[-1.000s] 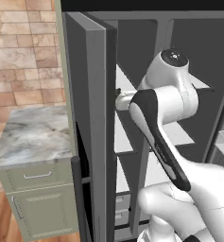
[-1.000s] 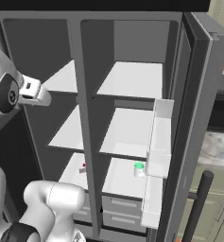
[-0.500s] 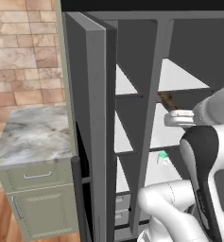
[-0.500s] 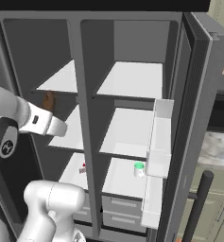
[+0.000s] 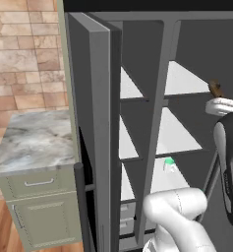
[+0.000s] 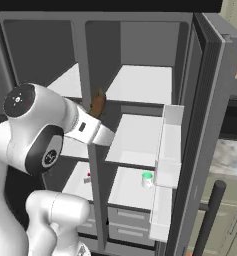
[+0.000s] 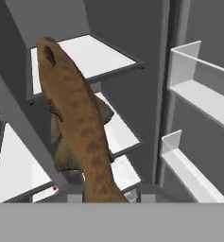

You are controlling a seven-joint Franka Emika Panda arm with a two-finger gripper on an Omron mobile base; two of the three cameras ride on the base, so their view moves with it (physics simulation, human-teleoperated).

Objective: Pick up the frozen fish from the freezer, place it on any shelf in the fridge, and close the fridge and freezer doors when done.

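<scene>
1. The frozen fish (image 7: 75, 118) is pinched in the gripper (image 7: 104, 196) – in the hand view it rises from the fingertips at 6 o'clock towards 11 o'clock, its long axis running across the gripper.
2. In the right base view the frozen fish (image 6: 97, 102) sits in the air in front of the vertical divider between the two halves, at about 1 o'clock from the wrist, level with the gap above the middle boards. It rests on no board yet.
3. The turning relation, as I judge it: the fridge (image 6: 140, 100) lies to the 3 o'clock side of the fish in that view, and its middle shelf (image 6: 137, 137) is near, at about 4 o'clock – so the fish should go sideways past the divider, then down.
4. The fish is mottled brown, smooth and tapered, likely stiff and slippery; the shelf is a flat matt white board.
5. A green-capped bottle (image 6: 147, 179) stands on a lower board, well apart.
6. Both doors stand open, the fridge door (image 6: 210, 120) with white bins on its inner face.
</scene>
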